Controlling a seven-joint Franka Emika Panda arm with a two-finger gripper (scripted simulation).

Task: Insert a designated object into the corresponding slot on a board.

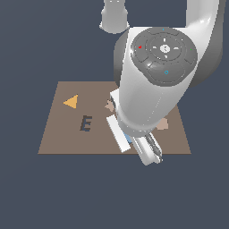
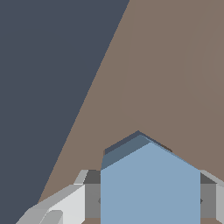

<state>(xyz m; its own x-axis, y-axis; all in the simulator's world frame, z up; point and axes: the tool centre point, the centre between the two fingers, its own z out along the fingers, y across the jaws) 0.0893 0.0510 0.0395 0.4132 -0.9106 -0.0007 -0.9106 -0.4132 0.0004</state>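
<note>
The light-blue hexagonal block [image 2: 150, 183] sits between my gripper's [image 2: 150, 201] two fingers, which press its sides. A dark strip of the hexagon slot [image 2: 124, 143] shows just past the block's far edge, so the block stands at the slot; how deep it sits cannot be told. In the exterior view the arm covers most of this; only a sliver of blue [image 1: 129, 139] shows under the hand [image 1: 136, 145], near the front edge of the brown board [image 1: 58, 138].
On the board are an orange triangle [image 1: 71, 102], a dark E-shaped cut-out [image 1: 86, 123], a tan pentagon [image 1: 163, 124] and part of a tan star [image 1: 109, 105] behind the arm. Dark floor surrounds the board.
</note>
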